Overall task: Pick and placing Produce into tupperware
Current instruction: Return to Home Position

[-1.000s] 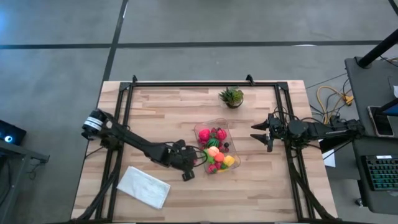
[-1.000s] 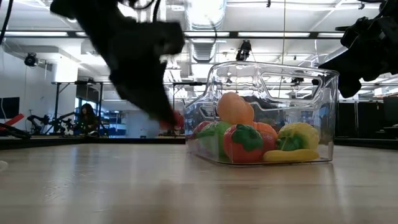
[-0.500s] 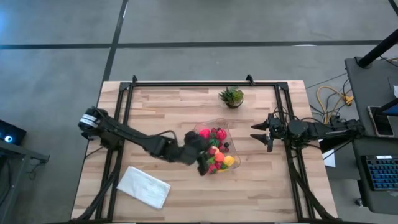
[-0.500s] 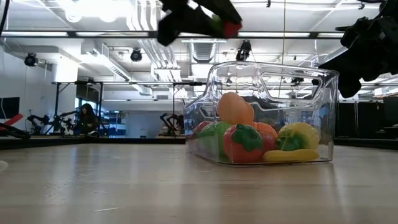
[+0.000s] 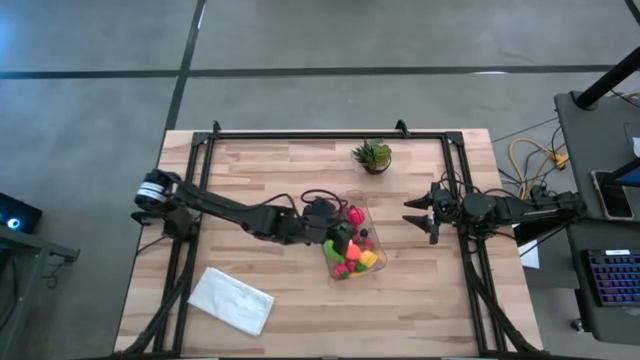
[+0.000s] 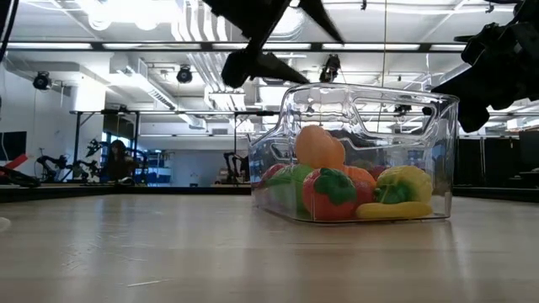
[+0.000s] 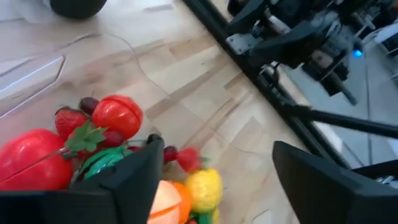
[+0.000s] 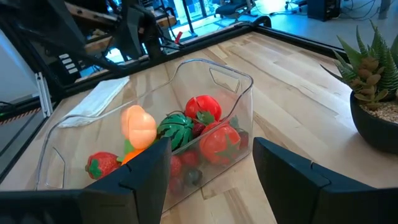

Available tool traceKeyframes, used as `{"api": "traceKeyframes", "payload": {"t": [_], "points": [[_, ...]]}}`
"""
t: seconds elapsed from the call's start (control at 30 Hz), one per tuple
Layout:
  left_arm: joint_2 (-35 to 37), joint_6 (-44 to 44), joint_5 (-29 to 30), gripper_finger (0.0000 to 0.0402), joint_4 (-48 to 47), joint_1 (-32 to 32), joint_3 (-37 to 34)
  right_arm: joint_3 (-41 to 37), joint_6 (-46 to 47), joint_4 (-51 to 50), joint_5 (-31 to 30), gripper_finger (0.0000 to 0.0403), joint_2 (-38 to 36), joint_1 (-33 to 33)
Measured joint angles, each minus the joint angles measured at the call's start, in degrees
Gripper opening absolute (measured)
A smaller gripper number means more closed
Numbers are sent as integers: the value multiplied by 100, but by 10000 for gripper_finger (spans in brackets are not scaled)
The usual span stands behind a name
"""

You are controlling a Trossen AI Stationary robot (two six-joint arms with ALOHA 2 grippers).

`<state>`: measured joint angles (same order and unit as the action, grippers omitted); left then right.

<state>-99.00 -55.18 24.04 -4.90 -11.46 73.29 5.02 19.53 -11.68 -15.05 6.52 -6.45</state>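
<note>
While the left gripper [image 5: 338,234] hangs above the tupperware [image 5: 367,201], reached out from the table's 9 o'clock edge, its two fingers are spread wide and nothing sits between them. The low view shows that gripper [image 6: 305,44] clear of the rim, over the container's 9 o'clock end, and its wrist view looks down past the parted fingers [image 7: 134,180] onto the fruit. The tupperware [image 6: 362,109] stands upright near the middle of the table [image 5: 270,170], and the produce [image 5: 350,256] lies piled inside it. From the side the produce [image 6: 337,192] fills the lower half: an orange piece on top, a red one with a green leaf against the near wall, and a yellow one toward the 3 o'clock end. In the left wrist view a red tomato-like piece [image 7: 118,115] rests beside a strawberry [image 7: 67,120], with a dark green striped piece just beside them. The right gripper [image 5: 406,213] waits at 3 o'clock of the tupperware, apart from it, fingers parted and bare; its wrist view faces the container [image 8: 231,76] and the produce [image 8: 139,124] inside. A potted plant [image 5: 372,155] stands at 12 o'clock of the tupperware, and a white cloth [image 5: 232,300] lies at 8 o'clock near the table edge.
</note>
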Motion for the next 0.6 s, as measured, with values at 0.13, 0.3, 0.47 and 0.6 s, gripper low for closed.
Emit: {"api": "traceKeyframes", "payload": {"t": [0.13,0.3,0.47,0.6], "points": [[120,-2,2,311,220,0,99,0,-2,-2,0,219,0,0],[640,151,-47,314,87,1,251,0,0,-3,0,219,0,1],[1320,841,-407,315,-262,-208,119,0,0,-2,0,219,0,1],[1795,1501,-329,315,-263,-435,-50,0,0,-2,0,219,0,-1]]}}
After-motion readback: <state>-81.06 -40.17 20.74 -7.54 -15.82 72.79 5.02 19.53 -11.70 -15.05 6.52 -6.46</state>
